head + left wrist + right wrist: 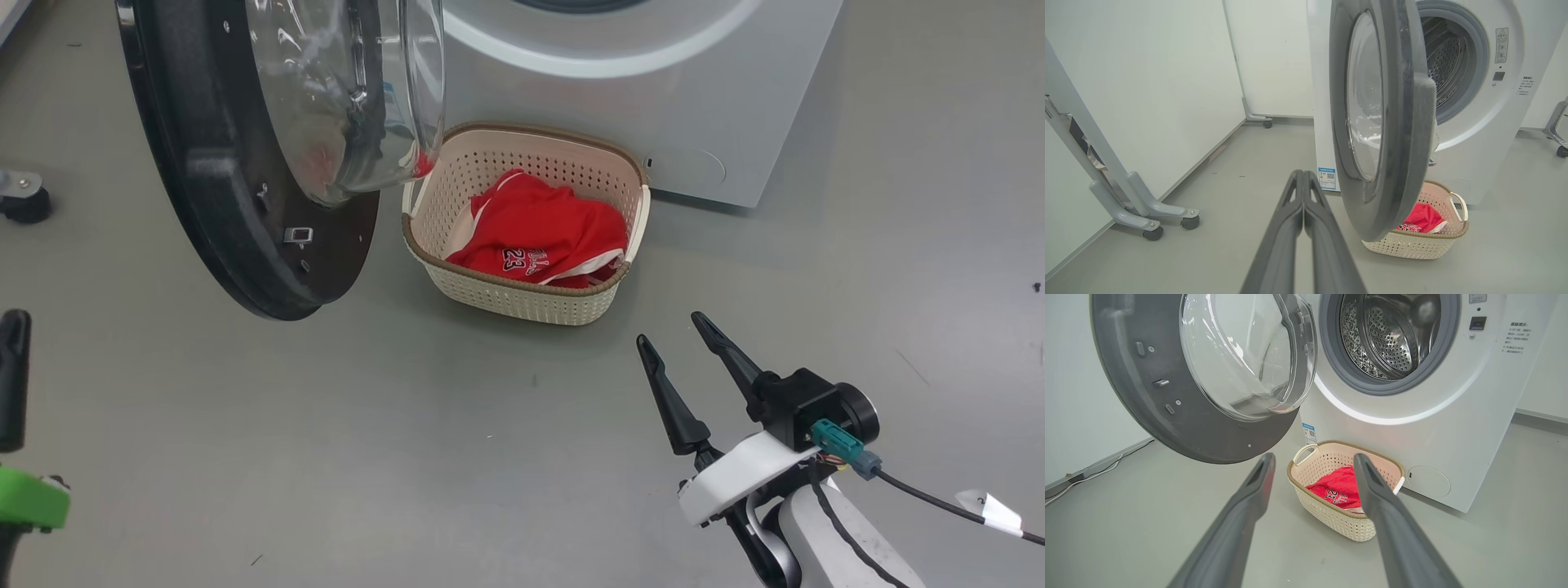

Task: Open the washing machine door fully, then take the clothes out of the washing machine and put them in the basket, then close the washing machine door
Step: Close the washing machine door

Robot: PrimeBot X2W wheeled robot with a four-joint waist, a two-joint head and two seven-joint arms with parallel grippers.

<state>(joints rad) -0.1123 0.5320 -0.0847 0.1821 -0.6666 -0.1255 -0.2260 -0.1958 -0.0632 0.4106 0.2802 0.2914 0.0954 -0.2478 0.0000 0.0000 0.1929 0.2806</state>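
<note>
The clothes [539,229] lay in the basket [522,304] by the washing machine [1412,437]; only its door [1147,416] remained to close. The left end effector [1303,179] was pinched empty, the right end effector [669,328] wide.

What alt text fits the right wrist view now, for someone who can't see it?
The washing machine door hangs wide open at left, beside a steel drum that looks empty. Below, the cream basket on the grey floor holds the red clothes, number 23 showing. The right gripper, fingers open, frames it, holding nothing.
</note>
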